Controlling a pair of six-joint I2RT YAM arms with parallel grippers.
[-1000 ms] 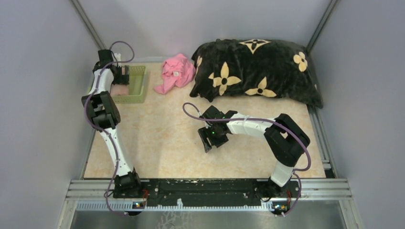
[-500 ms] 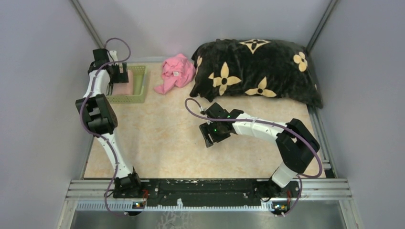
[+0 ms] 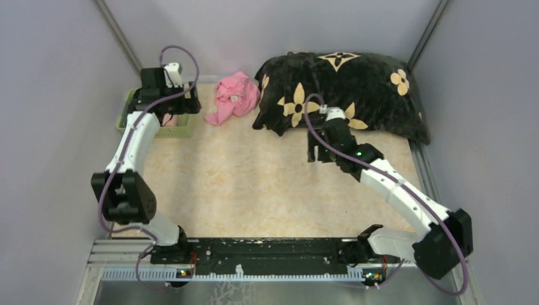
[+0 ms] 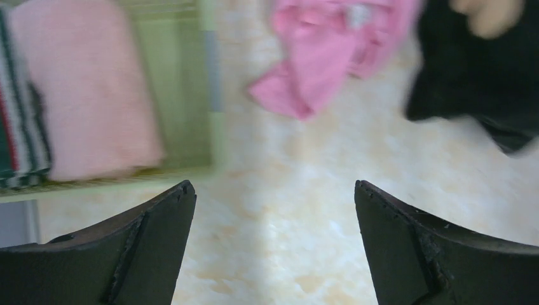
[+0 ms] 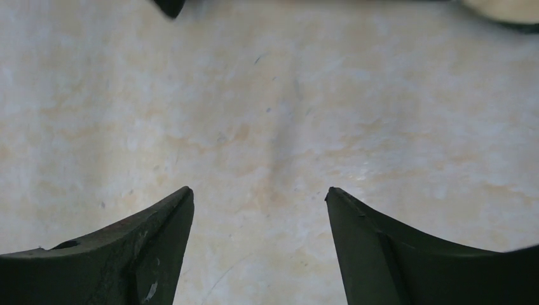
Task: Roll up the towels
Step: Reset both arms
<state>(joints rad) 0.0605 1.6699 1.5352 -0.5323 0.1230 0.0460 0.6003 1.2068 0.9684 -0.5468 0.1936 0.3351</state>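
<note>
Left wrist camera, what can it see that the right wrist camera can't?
Only the left wrist view shows the green basket holding the pale pink towel and the striped green towel, the bright pink cloth beside the basket, and the left gripper, open. Only the right wrist view shows the right gripper, also open and empty. Both show the marbled table and a bit of the black flowered blanket.

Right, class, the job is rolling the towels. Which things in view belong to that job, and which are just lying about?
Belong to the job:
pale salmon-pink towel
green striped towel
green basket holding both towels

Just lying about:
crumpled bright pink cloth on the table
black blanket with tan flowers at the back
</note>
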